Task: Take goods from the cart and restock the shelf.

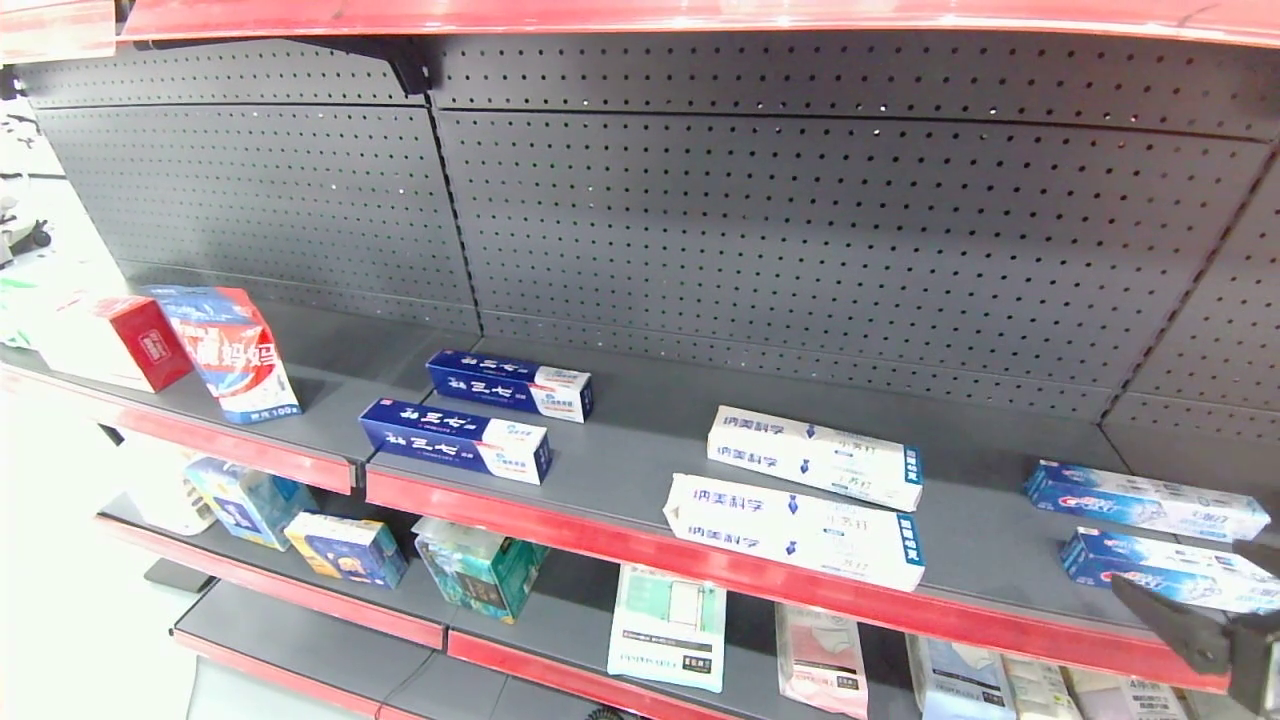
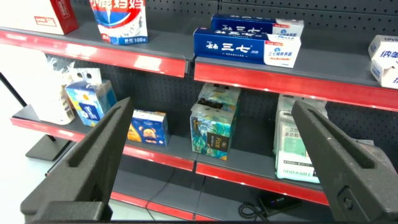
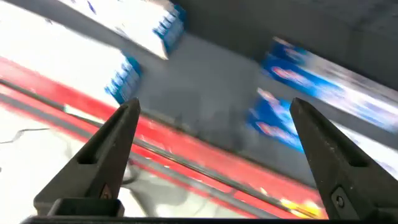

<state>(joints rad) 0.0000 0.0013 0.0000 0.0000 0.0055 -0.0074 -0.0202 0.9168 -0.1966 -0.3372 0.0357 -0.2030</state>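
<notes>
I read right gripper (image 3: 214,112) spread, empty, at shelf (image 1: 640,440) front edge near right end, just beside light-blue toothpaste boxes (image 1: 1148,500). Left gripper (image 2: 211,106) spread, empty, facing lower shelves. Boxes lie flat in pairs, long sides along front edge, probably so labels face shoppers.

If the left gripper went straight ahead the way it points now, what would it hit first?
Probably the teal box on the lower shelf: it stands centred ahead of the open left gripper. Nothing nearer shows in that line, though depth is unclear.
</notes>
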